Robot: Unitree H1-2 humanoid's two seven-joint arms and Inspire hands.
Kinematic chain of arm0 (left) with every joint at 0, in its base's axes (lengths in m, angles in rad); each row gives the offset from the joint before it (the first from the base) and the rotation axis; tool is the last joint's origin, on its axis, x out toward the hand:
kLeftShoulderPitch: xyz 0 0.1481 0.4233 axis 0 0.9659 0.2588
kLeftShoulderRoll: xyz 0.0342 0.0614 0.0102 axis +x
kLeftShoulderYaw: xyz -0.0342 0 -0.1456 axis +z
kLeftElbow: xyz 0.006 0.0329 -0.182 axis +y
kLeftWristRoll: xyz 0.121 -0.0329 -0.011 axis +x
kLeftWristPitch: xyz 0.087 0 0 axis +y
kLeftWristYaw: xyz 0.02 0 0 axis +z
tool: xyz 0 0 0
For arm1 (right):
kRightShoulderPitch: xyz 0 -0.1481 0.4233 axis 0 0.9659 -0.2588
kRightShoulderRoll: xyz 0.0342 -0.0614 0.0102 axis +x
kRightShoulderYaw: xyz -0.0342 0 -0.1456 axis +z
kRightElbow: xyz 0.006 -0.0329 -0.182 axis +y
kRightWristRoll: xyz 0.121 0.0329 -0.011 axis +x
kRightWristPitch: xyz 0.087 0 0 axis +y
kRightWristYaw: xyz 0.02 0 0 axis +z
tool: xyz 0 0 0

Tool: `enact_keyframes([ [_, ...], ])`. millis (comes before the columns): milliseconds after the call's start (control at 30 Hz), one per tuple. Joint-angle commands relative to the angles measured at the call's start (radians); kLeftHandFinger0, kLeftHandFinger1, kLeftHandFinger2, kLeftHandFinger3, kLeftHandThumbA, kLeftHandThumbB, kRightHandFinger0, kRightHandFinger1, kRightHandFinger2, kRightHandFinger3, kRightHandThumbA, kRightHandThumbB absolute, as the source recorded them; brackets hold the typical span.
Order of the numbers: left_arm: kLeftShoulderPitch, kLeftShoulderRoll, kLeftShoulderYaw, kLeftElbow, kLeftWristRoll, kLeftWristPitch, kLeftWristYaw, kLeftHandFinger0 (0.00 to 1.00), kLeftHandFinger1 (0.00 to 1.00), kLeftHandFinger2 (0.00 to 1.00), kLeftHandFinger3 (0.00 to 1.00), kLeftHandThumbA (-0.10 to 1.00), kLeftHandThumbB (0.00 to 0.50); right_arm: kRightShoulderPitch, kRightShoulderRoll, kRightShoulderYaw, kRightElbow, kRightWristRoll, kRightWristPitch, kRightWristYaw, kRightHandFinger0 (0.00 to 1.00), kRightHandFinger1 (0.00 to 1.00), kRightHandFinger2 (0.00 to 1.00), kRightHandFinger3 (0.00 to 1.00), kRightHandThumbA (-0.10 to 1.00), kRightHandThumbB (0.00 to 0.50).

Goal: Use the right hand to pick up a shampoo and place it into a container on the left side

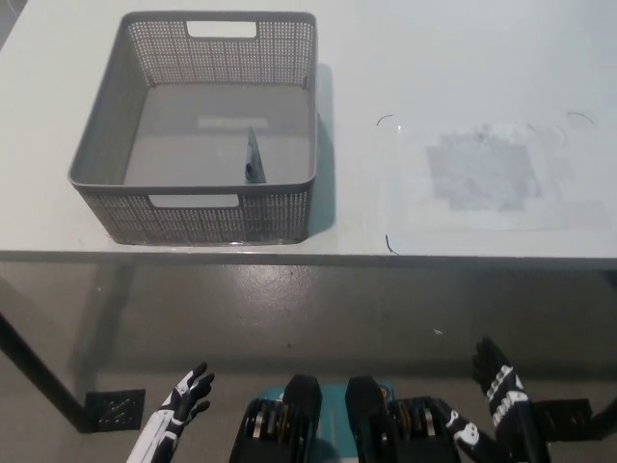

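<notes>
A grey mesh basket [111, 217] stands on the left part of the white table. Inside it, near the front wall, a thin dark flat pack [253, 159] stands on edge; it may be the shampoo, its label is too small to read. My black right hand [498, 400] is low at the bottom right, below the table's front edge, open with fingers spread and nothing in it. My white left hand [178, 410] rests at the bottom left, also below the table, fingers apart and empty.
A clear rectangular sheet with a grey patch [482, 174] lies flat on the table's right half. The table's front edge [386, 257] runs across the picture's middle. Below it are grey floor, a dark table leg [34, 371] and a small dark floor plate [114, 407].
</notes>
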Motion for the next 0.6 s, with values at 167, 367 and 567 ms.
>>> enact_keyframes([
  [167, -0.011, -0.001, 0.019, -0.002, -0.018, -0.048, 0.018, 1.00, 1.00, 1.00, 1.00, 1.00, 0.336, -0.050, 0.010, -0.037, 0.057, 0.042, -0.084, 0.052, 1.00, 1.00, 1.00, 1.00, 1.00, 0.336],
  [367, -0.006, -0.004, 0.021, -0.001, -0.015, -0.054, 0.022, 1.00, 1.00, 1.00, 1.00, 1.00, 0.328, -0.054, 0.014, -0.044, 0.071, 0.039, -0.094, 0.061, 1.00, 1.00, 1.00, 1.00, 1.00, 0.371],
  [567, 0.003, -0.006, 0.025, 0.000, -0.020, -0.055, 0.024, 1.00, 1.00, 1.00, 1.00, 1.00, 0.334, -0.046, 0.015, -0.045, 0.062, 0.032, -0.082, 0.065, 1.00, 1.00, 1.00, 1.00, 1.00, 0.378],
])
